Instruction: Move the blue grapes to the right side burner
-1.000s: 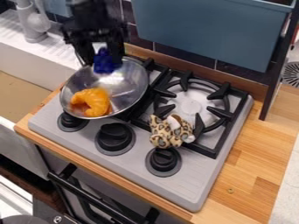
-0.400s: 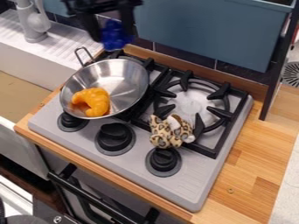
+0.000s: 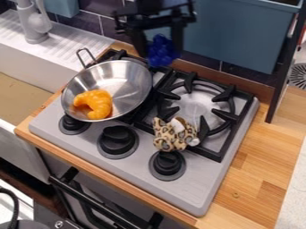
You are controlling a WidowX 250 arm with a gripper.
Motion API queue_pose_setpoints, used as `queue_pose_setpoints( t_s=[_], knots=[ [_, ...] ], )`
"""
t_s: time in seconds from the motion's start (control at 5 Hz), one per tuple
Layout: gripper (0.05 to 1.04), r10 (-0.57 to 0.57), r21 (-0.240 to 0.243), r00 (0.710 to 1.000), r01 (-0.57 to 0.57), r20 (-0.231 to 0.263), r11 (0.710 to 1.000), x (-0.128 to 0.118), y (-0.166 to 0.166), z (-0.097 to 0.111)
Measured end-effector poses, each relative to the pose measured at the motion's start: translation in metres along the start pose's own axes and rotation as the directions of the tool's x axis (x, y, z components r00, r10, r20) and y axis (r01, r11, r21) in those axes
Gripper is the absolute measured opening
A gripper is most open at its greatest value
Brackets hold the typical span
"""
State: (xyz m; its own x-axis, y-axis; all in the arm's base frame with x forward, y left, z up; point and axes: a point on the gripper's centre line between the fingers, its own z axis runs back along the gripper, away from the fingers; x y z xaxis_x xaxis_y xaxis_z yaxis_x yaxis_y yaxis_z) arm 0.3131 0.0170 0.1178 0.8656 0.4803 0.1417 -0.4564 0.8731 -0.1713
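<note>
While a black control knob (image 3: 167, 164) sits just in front of the right burner (image 3: 196, 108), the leopard-print plush toy (image 3: 173, 135) (a squat obstacle) crowds the burner's near-left edge. The steel frying pan (image 3: 125, 85), holding a curved orange toy (image 3: 95, 103), stands left of the burner, its rim leaving a gap. Beyond the burner's far-left edge, the raised gripper (image 3: 160, 53) pinches the blue grapes (image 3: 161, 57) between its fingers.

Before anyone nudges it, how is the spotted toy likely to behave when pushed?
The spotted toy looks plush, so it would probably squash and feel light. Its lumpy shape suggests it would hardly roll. It sits at the front of the right burner's grate, so it might snag there.
</note>
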Motion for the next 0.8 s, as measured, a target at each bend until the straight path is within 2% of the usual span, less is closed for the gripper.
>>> queue_pose_setpoints(
  t_s=[0.4, 0.8],
  knots=[
    [0.742, -0.063, 0.023, 0.997, 0.063, 0.032, 0.998, -0.022, -0.036, -0.035],
    [0.742, -0.077, 0.074, 0.997, 0.075, 0.029, 0.994, -0.025, -0.046, -0.071]
  ],
)
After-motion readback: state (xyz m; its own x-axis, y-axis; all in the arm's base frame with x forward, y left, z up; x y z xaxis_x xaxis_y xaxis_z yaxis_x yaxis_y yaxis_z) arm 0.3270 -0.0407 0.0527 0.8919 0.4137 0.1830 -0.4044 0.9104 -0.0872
